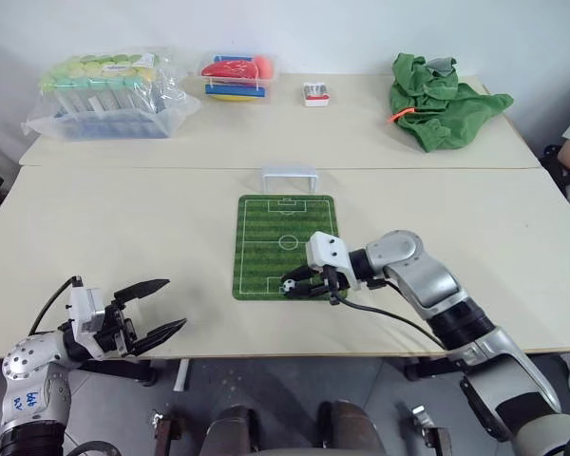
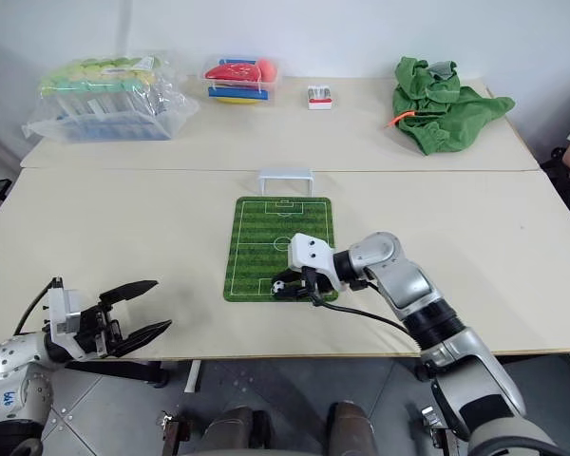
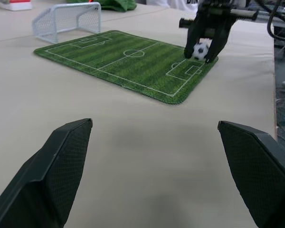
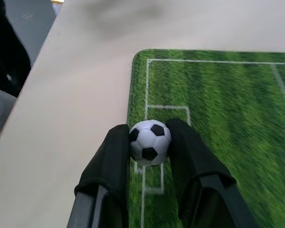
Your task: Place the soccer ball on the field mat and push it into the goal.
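the right gripper (image 4: 149, 137) pinches the tiny white soccer ball with black patches (image 4: 150, 142) between its black fingertips, low over the near edge of the flat green striped field mat (image 1: 285, 228), by the near penalty box. the small pale grey-white goal frame (image 1: 289, 176) stands just beyond the mat's far edge. the left gripper (image 1: 155, 309) hangs at the table's (image 1: 114, 247) near left edge, fingers spread wide, grasping nothing.
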Robot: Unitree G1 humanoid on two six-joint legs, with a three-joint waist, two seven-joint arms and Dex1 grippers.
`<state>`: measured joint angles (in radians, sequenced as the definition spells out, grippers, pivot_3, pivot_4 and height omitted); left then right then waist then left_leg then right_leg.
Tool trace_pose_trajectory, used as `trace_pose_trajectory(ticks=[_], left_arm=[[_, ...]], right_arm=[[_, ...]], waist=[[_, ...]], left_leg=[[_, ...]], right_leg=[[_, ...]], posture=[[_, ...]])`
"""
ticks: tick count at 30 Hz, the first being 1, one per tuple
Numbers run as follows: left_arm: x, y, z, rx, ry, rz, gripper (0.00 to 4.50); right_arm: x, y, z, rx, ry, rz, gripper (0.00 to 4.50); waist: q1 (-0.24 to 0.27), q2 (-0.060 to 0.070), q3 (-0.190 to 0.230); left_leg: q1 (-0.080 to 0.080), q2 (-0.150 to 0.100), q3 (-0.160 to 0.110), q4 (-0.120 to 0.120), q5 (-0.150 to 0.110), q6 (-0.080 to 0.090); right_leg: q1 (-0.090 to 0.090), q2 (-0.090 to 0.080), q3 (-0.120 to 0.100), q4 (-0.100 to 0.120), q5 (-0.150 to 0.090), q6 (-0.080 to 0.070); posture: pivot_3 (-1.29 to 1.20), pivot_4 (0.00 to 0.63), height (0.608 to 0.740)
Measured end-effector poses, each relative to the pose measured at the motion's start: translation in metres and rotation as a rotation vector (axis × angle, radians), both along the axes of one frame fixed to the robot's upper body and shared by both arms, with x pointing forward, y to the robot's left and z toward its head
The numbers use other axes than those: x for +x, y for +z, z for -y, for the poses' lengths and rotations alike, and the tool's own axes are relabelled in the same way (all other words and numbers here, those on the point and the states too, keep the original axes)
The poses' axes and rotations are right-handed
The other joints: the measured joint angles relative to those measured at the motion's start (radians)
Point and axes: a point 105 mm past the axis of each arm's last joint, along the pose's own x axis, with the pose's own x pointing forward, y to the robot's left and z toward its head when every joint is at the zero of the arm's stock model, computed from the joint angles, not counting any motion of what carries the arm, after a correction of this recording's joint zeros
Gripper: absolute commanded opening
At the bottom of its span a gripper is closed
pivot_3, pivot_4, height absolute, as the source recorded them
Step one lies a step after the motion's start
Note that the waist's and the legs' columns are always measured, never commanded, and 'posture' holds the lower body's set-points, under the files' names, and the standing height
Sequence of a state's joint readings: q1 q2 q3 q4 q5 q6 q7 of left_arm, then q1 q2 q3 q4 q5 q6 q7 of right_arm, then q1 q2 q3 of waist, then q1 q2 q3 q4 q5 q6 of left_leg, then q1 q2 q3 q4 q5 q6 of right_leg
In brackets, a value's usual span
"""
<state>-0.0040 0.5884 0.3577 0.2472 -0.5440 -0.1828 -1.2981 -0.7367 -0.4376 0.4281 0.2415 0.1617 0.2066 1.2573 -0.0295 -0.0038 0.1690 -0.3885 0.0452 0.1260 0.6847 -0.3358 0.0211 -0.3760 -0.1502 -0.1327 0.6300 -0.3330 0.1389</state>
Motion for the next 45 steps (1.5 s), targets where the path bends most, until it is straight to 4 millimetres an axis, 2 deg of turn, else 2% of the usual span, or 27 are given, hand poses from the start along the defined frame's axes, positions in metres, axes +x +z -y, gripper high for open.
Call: trace_pose_trajectory(ticks=[9,25,31,40,45], left_arm=[[-0.002,0.004,0.001,-0.002,0.028,0.016,4.5],[-0.002,0.007,0.001,-0.009,0.049,0.023,4.5],[-0.001,0.008,0.001,-0.011,0.056,0.024,4.5],[0.004,0.014,0.002,-0.013,0.048,0.048,4.5],[0.006,0.016,0.005,-0.015,0.027,0.056,4.5]], right_arm=[[0.01,-0.011,0.001,-0.034,0.011,-0.003,0.84],[0.015,-0.012,-0.005,-0.015,0.025,0.003,0.84],[0.015,-0.013,-0.004,-0.02,0.031,-0.001,2.87],[0.014,-0.007,-0.005,-0.02,0.03,0.017,2.87],[0.01,0.024,-0.008,0.02,0.025,0.095,2.87]], waist=[[-0.005,0.0,0.0],[-0.007,0.0,0.0],[-0.007,0.0,0.0],[-0.007,0.0,0.0],[-0.005,0.0,0.0]], left_leg=[[0.0,0.0,0.0,0.0,0.0,0.0],[0.0,0.001,0.001,0.0,0.0,0.0],[0.001,0.001,0.001,0.0,0.0,0.0],[0.0,0.001,0.0,0.0,0.0,0.0],[0.0,0.001,0.0,0.0,0.0,0.0]], right_leg=[[0.0,0.001,0.0,0.0,0.0,0.0],[0.0,0.001,0.0,0.0,0.0,0.0],[0.0,0.001,0.0,0.0,0.0,0.0],[0.0,0.001,0.0,0.0,0.0,0.0],[-0.001,0.001,0.0,0.0,0.0,0.0]], posture=[[0.0,0.15,0.74],[0.0,0.15,0.74],[0.0,0.15,0.74],[0.0,0.15,0.74],[0.0,0.15,0.74]])
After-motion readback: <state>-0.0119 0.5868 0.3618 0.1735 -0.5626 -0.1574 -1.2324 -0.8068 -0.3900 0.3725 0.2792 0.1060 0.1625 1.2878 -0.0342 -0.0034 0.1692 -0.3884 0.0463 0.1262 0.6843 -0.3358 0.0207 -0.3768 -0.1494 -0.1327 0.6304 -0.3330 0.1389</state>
